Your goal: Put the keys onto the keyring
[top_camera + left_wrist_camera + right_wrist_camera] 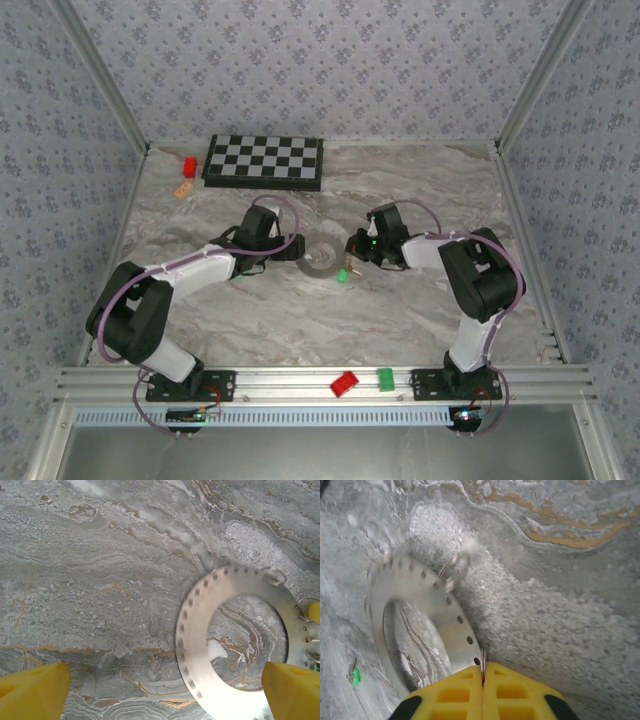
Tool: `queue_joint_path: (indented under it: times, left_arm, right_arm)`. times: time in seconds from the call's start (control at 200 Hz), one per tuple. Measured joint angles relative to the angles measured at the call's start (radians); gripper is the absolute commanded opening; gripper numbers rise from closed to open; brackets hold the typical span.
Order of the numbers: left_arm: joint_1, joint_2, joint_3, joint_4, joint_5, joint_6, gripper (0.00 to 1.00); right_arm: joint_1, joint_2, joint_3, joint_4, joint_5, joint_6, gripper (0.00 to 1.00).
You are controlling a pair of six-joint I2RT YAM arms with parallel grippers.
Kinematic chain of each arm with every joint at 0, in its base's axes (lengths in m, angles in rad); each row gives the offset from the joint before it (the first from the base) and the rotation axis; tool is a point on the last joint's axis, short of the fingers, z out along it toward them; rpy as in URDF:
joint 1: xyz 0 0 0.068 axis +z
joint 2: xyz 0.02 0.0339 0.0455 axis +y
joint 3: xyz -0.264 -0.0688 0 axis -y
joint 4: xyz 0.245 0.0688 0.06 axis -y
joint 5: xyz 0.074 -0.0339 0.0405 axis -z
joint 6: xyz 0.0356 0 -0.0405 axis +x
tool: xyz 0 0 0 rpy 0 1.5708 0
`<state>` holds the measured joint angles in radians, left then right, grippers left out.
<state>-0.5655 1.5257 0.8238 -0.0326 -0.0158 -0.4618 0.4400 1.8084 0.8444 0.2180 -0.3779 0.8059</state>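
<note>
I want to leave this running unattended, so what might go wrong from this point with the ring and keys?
The right gripper is shut at the rim of the keyring, with only a thin silvery sliver pinched in it; that slight pinch may slip. The left gripper is open above the keyring, not holding it, so a pull could drag it. A green key lies loose beside it and might get knocked away.

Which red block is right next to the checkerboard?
The red block at the back left, just off the left end of the checkerboard. The other red block sits on the front rail, beside a green block.
</note>
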Motion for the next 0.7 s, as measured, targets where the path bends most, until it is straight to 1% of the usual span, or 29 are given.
queue_joint_path:
  times: [0.12, 0.215, 0.365, 0.475, 0.575, 0.7]
  left_arm:
    - [0.0, -0.014, 0.0, 0.002, 0.0, -0.002, 0.98]
    - [-0.005, -0.033, -0.001, 0.011, -0.015, -0.012, 0.99]
    - [-0.007, -0.076, -0.01, 0.047, -0.041, -0.031, 1.0]
    - [-0.007, -0.116, -0.024, 0.091, -0.064, -0.037, 1.0]
    - [-0.007, -0.157, -0.033, 0.128, -0.067, -0.037, 1.0]
    - [-0.007, -0.196, -0.019, 0.147, -0.059, -0.035, 0.99]
  right_arm:
    - [0.001, -0.013, 0.0, -0.021, 0.027, -0.032, 0.0]
    - [0.002, -0.063, 0.0, -0.072, 0.071, -0.077, 0.0]
    - [0.015, -0.206, 0.001, -0.151, 0.155, -0.194, 0.0]
    - [0.045, -0.318, 0.016, -0.202, 0.232, -0.303, 0.0]
    - [0.079, -0.408, 0.028, -0.219, 0.296, -0.406, 0.0]
    - [0.103, -0.499, 0.028, -0.217, 0.338, -0.52, 0.0]
